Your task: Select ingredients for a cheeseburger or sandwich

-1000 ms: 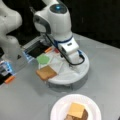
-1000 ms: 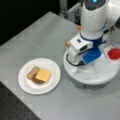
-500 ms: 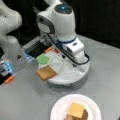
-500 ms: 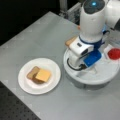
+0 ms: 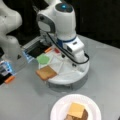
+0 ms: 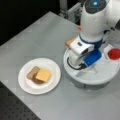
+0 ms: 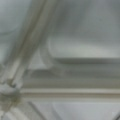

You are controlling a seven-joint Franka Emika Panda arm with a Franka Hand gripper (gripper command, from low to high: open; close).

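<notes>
- Gripper: lowered over the round white divided tray [image 5: 75,75]; its fingers show below the arm's wrist in one front view, spread wide open.
- Toast square [image 5: 46,72] and green leaf [image 5: 43,59]: in tray compartments to the wrist's left in a front view.
- Red disc [image 6: 114,53]: at the tray's right edge.
- Sandwich: yellow cheese square [image 6: 43,75] atop patty and toast on the white plate [image 6: 52,85], well apart from the tray.

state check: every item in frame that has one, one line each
Gripper: down over the white divided tray, fingertips apart in one front view.
Toast square: flat in a tray compartment, overhanging the rim.
Green leaf: flat in its compartment.
Red disc: flat in its compartment.
Cheese square: on the plate, atop the stack.
White plate: on the table, holding toast, patty and cheese.
</notes>
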